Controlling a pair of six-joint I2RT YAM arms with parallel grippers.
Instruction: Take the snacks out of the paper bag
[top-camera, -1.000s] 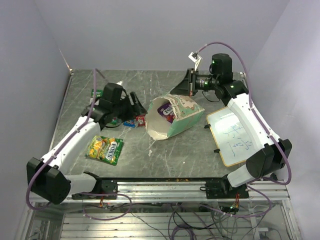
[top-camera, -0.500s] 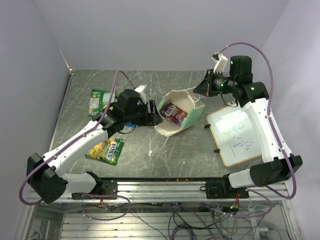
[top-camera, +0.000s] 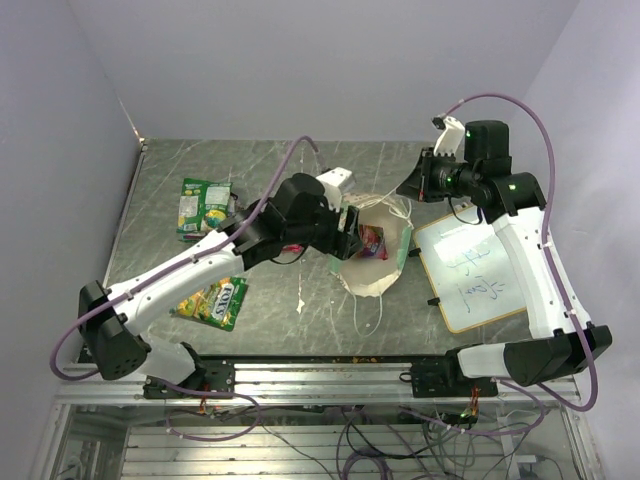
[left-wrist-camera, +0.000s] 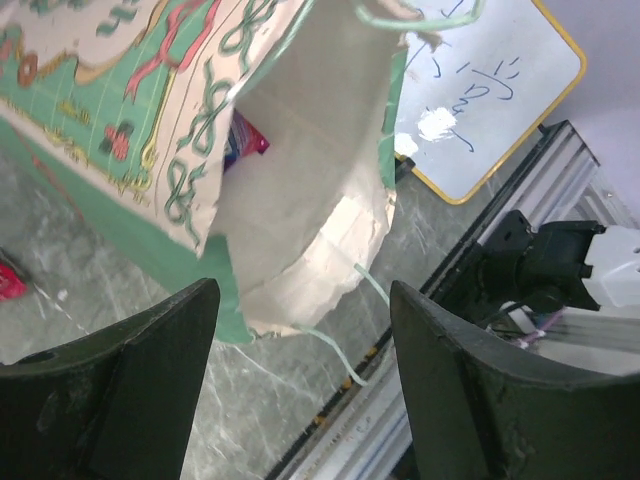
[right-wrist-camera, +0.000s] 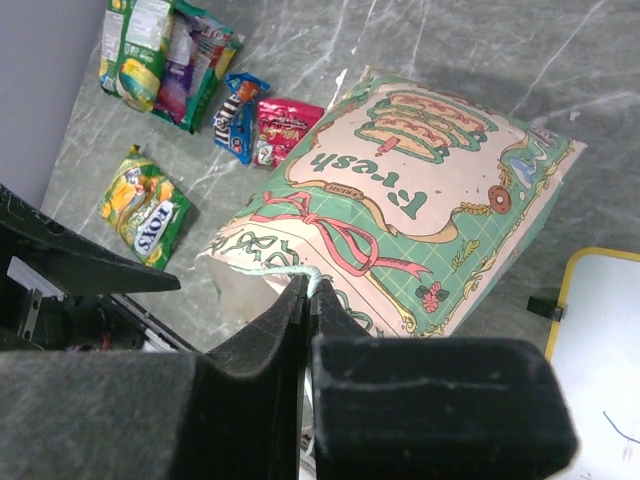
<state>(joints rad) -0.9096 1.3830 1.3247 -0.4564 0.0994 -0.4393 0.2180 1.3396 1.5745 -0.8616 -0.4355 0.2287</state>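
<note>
One string handle (right-wrist-camera: 272, 270) in right gripper (right-wrist-camera: 307, 292), left gripper (left-wrist-camera: 302, 310) wide open

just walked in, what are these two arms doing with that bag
The right gripper is shut on the paper bag's string handle, holding the bag tipped with its mouth toward the left arm. The left gripper hangs open at that mouth, holding nothing. A purple-pink packet shows inside. Green bags, a blue bar, a red packet and a yellow-green packet lie out on the table.
</note>
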